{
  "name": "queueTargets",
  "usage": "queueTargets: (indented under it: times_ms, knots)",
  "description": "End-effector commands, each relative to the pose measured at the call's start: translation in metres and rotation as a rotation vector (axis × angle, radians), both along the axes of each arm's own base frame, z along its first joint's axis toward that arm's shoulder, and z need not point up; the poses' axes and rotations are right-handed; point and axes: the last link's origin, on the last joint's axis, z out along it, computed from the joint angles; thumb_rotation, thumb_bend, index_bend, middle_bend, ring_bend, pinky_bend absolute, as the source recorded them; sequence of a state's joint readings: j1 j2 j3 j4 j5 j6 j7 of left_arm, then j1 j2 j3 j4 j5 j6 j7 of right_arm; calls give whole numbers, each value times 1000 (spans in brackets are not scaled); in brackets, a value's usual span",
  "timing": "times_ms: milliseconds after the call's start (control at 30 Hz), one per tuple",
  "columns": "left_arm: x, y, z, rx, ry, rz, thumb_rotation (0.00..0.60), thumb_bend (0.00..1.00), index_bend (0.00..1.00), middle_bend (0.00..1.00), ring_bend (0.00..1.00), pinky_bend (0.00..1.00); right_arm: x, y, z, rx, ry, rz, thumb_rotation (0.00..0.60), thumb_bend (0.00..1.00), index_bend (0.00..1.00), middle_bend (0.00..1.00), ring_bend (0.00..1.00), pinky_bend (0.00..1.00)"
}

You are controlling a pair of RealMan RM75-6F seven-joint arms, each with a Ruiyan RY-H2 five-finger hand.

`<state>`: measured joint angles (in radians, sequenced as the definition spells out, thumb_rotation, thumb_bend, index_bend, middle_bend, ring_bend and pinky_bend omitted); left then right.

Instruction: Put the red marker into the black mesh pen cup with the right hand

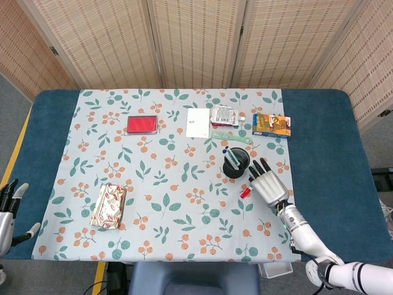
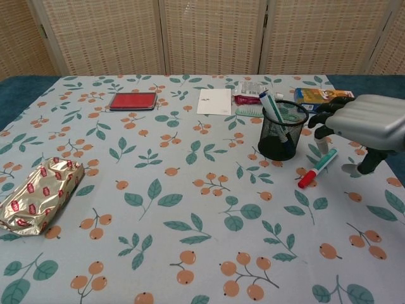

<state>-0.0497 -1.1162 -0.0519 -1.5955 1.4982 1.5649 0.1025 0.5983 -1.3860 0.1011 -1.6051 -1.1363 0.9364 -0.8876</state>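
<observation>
While red marker [image 2: 316, 168] lies right of black mesh pen cup [image 2: 282, 130], right hand [image 2: 361, 126] hovers above it, fingers spread, grasping nothing.

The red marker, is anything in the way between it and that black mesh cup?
Nothing visible blocks it. The red marker lies on the cloth just right of the black mesh pen cup, bare tablecloth between them. The right hand hovers over the marker, fingers spread, holding nothing.

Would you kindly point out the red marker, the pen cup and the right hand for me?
red marker [image 2: 309, 176], chest view, on its red cap end.
pen cup [image 2: 281, 140], chest view, on its mesh wall.
right hand [image 2: 366, 123], chest view, on the silver back of the hand.
</observation>
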Motion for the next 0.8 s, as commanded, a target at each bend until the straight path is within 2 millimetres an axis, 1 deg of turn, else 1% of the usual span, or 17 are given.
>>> queueTargets:
  times_ms: [33,433,800]
  knots:
    - [0,0,0,-2,0,-1,600,207,12,0,0,246,1,-5,-8,14,27,-3,600,313,397,121,0,0]
    - [0,-1,1,1,4,1,600,207,12,0,0,247,7,-7,-26,47,55,6,600,317,397,121,0,0]
    - [1,-4,3,11,-3,-5,600,207,12,0,0,246,9,-13,-37,53,59,2,600,323,397,121,0,0]
